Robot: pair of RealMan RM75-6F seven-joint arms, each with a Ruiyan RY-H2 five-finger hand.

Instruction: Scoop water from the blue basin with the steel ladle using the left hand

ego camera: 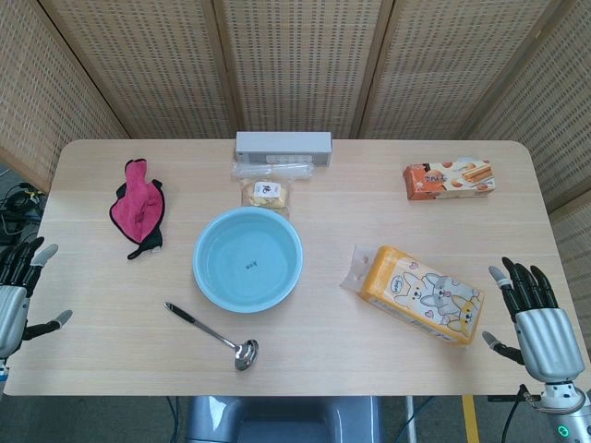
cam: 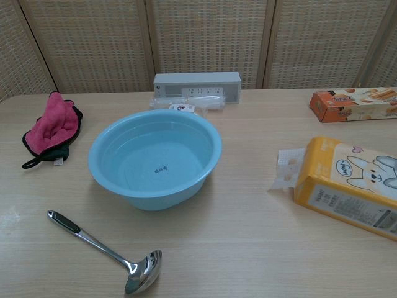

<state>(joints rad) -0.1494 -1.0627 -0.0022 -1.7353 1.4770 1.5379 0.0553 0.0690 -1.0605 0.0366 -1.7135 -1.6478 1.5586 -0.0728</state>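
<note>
A pale wooden surface (ego camera: 305, 351) is seen from above and from chest height, backed by woven cane screens (ego camera: 305, 55). Near its middle a blue basin (ego camera: 247, 258) is set, with clear water inside and a small dark label visible on its bottom. Just in front of the basin, and apart from it, a steel ladle (ego camera: 214, 336) is laid flat on the surface, its black-tipped handle pointed toward the left rear and its shiny bowl turned toward the front edge. The left robot hand (ego camera: 17, 293) is seen only in the head view, at the far left edge, well apart from the ladle; its fingers are spread and nothing is held in it. The right robot hand (ego camera: 534, 318) is raised at the front right corner, its dark-tipped fingers likewise spread and empty. A pink cloth (ego camera: 137, 205) on a black backing is laid to the left of the basin. Behind the basin a long white box (ego camera: 283, 144) is placed, with what may be clear wrapped packets (ego camera: 268, 180) in front of it, though these are too small to be made out. A yellow package printed with cartoon rabbits (ego camera: 423, 293) is laid to the right of the basin, and an orange snack box (ego camera: 449, 179) is set at the right rear.
</note>
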